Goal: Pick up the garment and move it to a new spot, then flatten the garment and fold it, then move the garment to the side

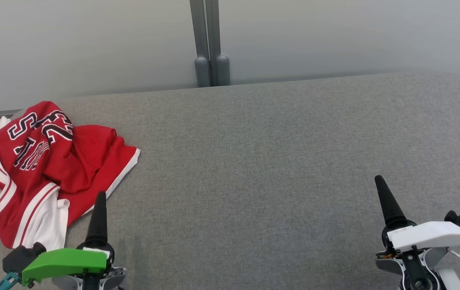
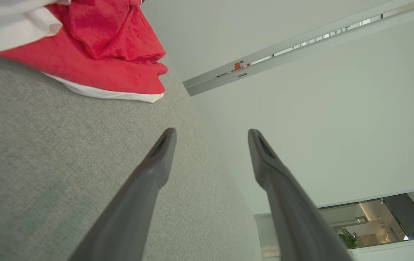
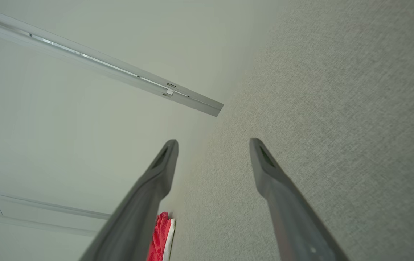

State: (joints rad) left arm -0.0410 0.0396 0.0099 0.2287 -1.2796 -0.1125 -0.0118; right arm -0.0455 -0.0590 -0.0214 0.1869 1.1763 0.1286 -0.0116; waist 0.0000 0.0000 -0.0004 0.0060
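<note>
The job stands at its first step, picking the garment up, and by the look of things nothing has been grasped yet. The red basketball jersey [image 1: 48, 161], with white trim and dark lettering, lies crumpled in a heap at the far left of the grey cloth-covered table [image 1: 254, 161], part of it reaching toward the left edge.

The left tool [image 2: 211, 135] has its two fingers spread wide and nothing between them. In the left wrist view the jersey's white-edged hem sits ahead and off to one side of the fingertips, near but not touching. The right tool [image 3: 213, 143] is equally wide open and empty, well apart from the jersey over bare cloth on the right side — its wrist view catches only a small red sliver in the distance.

The next move likely falls to the left tool: swing toward the heap, come down over a raised fold rather than the flat hem, and close on it. The open middle of the table looks like the natural new spot — there both tools could reach to spread it flat.
</note>
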